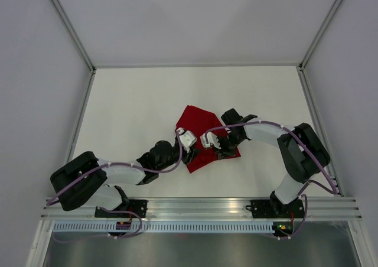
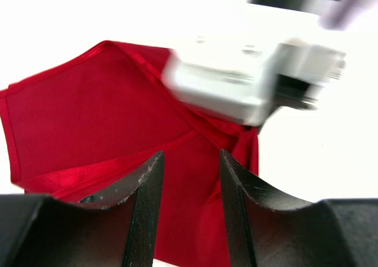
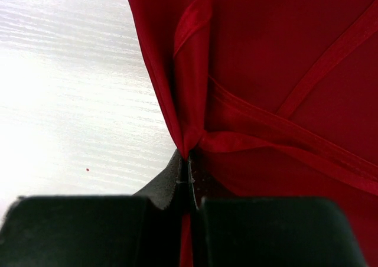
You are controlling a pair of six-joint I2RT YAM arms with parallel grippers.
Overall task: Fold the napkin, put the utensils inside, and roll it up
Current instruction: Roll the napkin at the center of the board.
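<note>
The red napkin (image 1: 197, 123) lies partly folded and rumpled in the middle of the white table. My right gripper (image 1: 220, 150) sits at its near right edge. In the right wrist view this gripper (image 3: 190, 156) is shut on a bunched pinch of the napkin (image 3: 283, 72), with hems crossing beyond it. My left gripper (image 1: 190, 153) is at the napkin's near left side. In the left wrist view it (image 2: 190, 160) stands open just above the napkin (image 2: 88, 113), with only cloth showing in the gap. No utensils are in view.
The right arm's white wrist block (image 2: 236, 87) hangs blurred close in front of my left fingers. White walls (image 1: 47, 72) enclose the table (image 1: 130, 107) on three sides. The arm bases stand on a metal rail (image 1: 201, 207) at the near edge.
</note>
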